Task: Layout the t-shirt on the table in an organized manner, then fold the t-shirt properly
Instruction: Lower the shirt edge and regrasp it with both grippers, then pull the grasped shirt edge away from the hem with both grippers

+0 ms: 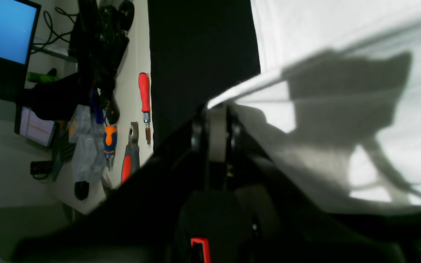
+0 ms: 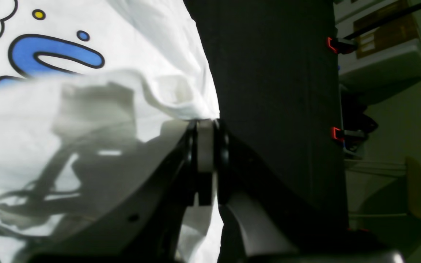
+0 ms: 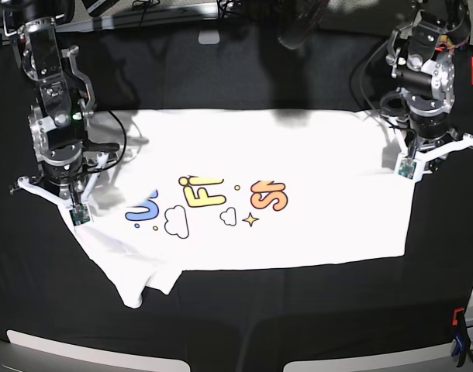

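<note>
The white t-shirt (image 3: pixel 322 163) lies spread on the black table (image 3: pixel 236 325), its yellow, orange and blue lettering facing up. My left gripper (image 3: pixel 408 169) is at the shirt's right edge in the base view, shut on that hem. In the left wrist view the left gripper (image 1: pixel 216 109) pinches a raised fold of the t-shirt (image 1: pixel 342 36) over the table (image 1: pixel 203 54). My right gripper (image 3: pixel 79 217) is at the shirt's left edge. In the right wrist view the right gripper (image 2: pixel 205 122) is shut on a lifted edge of the t-shirt (image 2: pixel 141 36), beside the blue mark (image 2: pixel 55 54).
One sleeve (image 3: pixel 139 291) lies crumpled at the shirt's lower left. Red clips (image 2: pixel 333 44) hold the table cloth's edge (image 2: pixel 276 91). Beyond the table in the left wrist view stands a white bench with a red screwdriver (image 1: pixel 144 93), pliers (image 1: pixel 130 153) and a monitor (image 1: pixel 4 33).
</note>
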